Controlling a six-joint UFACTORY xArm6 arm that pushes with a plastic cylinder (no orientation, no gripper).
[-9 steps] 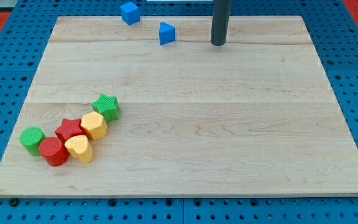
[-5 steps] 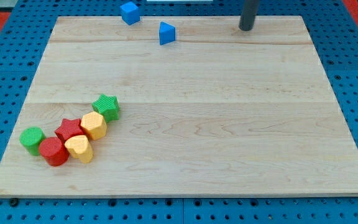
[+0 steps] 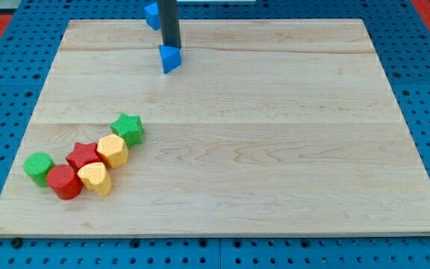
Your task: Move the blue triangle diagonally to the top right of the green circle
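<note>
The blue triangle lies near the view's top, left of centre, on the wooden board. My tip is right against its upper side, touching it. The green circle sits at the view's lower left, far below and left of the triangle. A blue cube at the board's top edge is partly hidden behind my rod.
A cluster lies by the green circle: a red cylinder, a red star, two yellow blocks and a green star. The board's top edge is close behind my tip.
My rod swung from the view's top right over to the left and ended behind the blue triangle. The triangle has slid left and slightly down.
</note>
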